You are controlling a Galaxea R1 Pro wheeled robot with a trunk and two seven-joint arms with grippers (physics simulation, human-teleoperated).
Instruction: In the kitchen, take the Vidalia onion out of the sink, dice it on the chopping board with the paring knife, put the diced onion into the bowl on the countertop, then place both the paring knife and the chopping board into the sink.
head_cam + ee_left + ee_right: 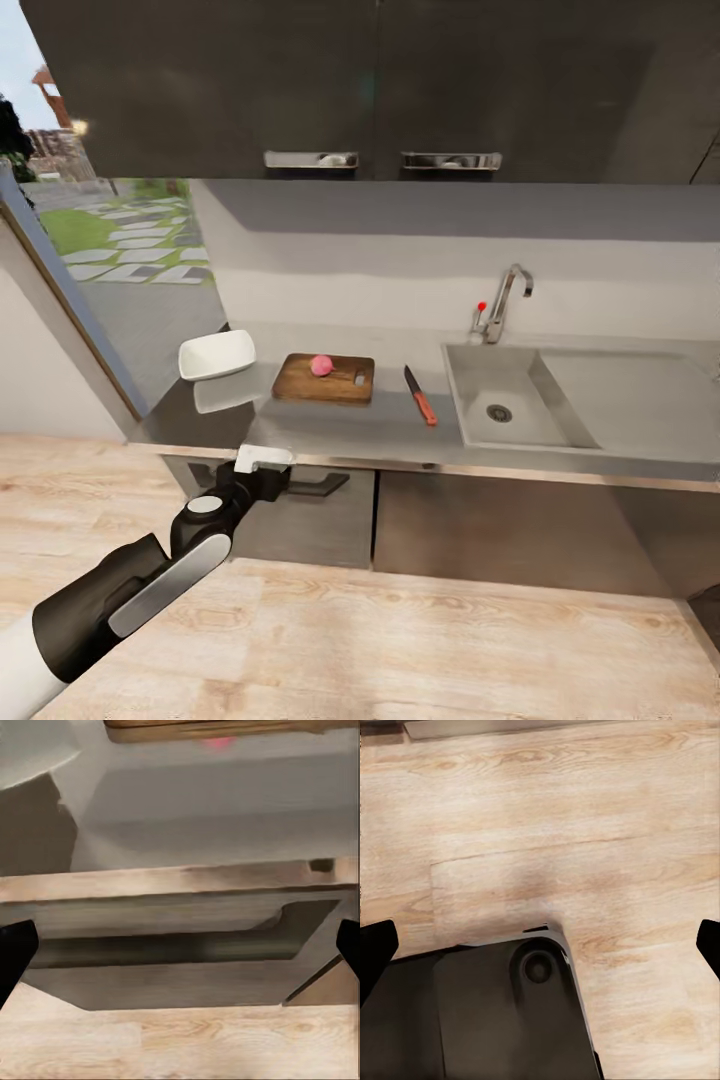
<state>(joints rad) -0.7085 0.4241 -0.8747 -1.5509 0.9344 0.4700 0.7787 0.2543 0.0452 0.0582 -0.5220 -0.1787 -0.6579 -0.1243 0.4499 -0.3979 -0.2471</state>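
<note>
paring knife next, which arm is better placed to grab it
Left, probably. The left gripper is raised at the countertop edge, fingers apart, nearer the paring knife. The right wrist view faces the floor.

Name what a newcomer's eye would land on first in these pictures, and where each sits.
The small pinkish-red round onion stands out, sitting on the dark brown wooden chopping board on the glossy grey countertop. To the board's right lies the paring knife with the red-orange handle, short of the grey steel sink; the glossy white squarish bowl sits to the board's left. The left gripper hangs open below the counter edge.
</note>
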